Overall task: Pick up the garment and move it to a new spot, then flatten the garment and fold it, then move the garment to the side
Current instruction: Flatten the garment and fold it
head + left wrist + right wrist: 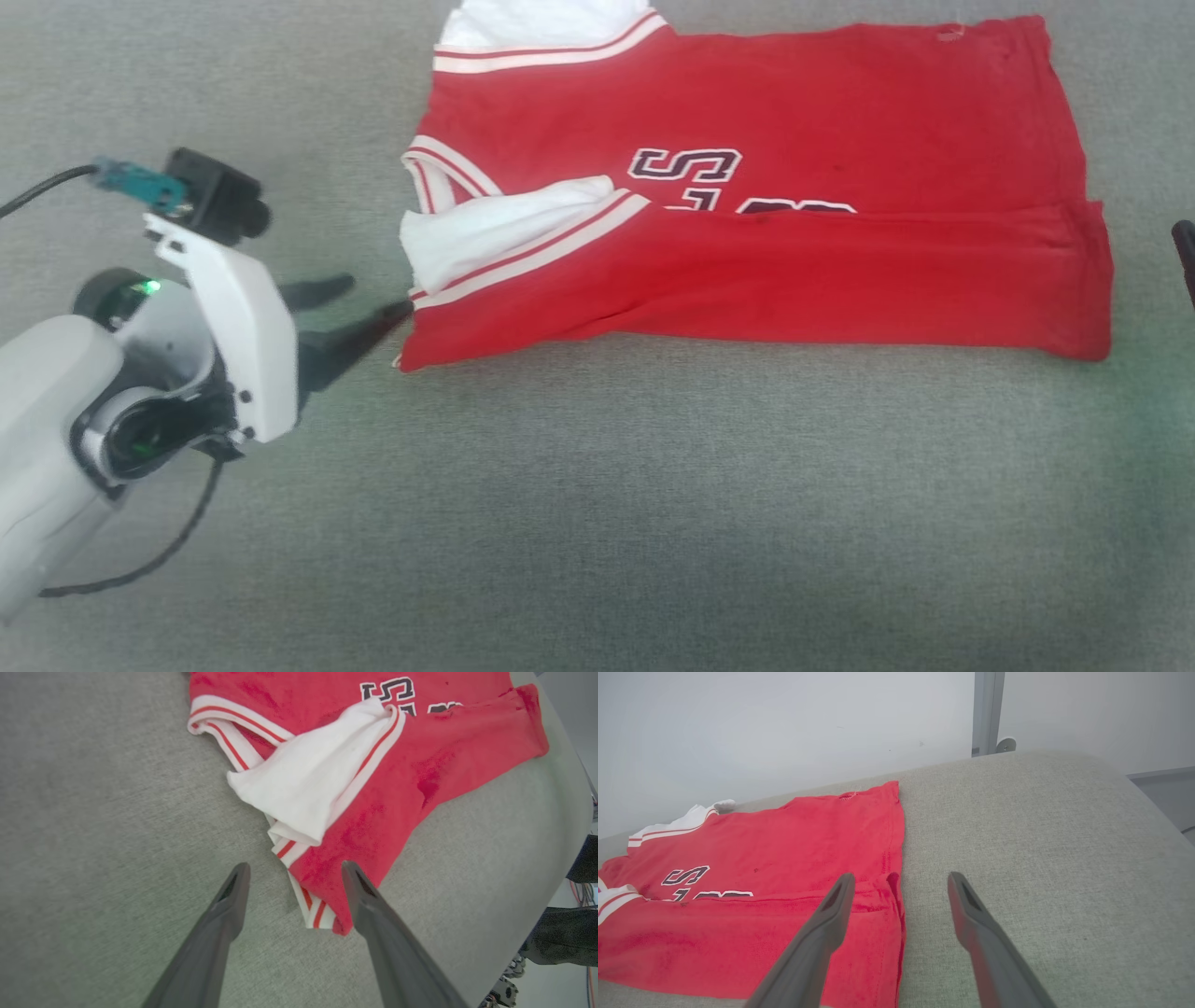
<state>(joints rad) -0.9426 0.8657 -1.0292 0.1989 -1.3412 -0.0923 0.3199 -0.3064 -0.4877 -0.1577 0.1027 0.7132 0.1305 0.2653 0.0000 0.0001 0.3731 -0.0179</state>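
Both stand wide apart and empty: your left gripper (294,868) at the striped corner of the red jersey (794,271), your right gripper (901,877) beside its hem. That jersey lies on the grey cushion (653,485), near edge folded over its lettering, white panel showing.

we find the garment (747,243) lying on the padded surface (597,523), toward its far side, with the near edge folded over itself. the left gripper (378,294) sits at the garment's near left corner, and the right gripper (901,877) stands just off its right edge.
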